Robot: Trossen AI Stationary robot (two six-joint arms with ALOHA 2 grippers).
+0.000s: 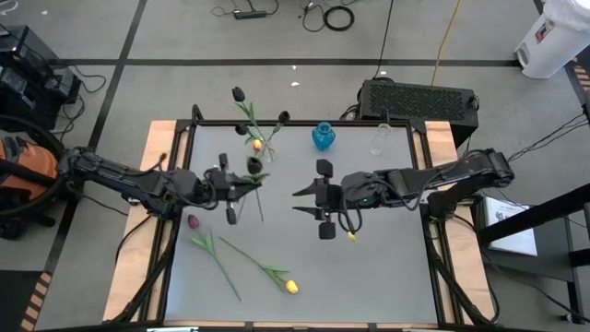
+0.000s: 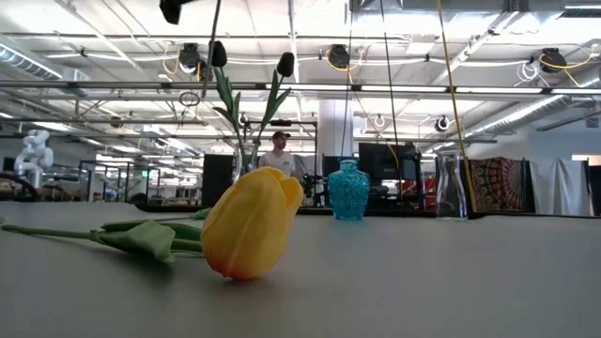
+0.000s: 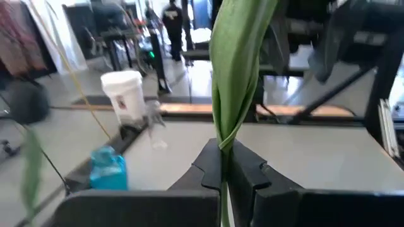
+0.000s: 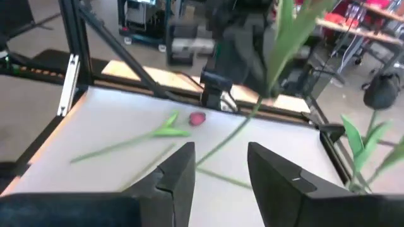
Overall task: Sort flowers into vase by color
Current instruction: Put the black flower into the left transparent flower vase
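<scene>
Just left of the blue vase (image 1: 323, 136), the left gripper (image 3: 224, 165) has its jaws clamped on a green tulip stem (image 3: 237, 69) and holds it over the desk (image 1: 387, 258). Right gripper (image 4: 219, 165) sits below the vase, jaws apart and empty. Looks like the carry step to me; next it needs the stem lined up over the right vase mouth, then lowered in.
</scene>
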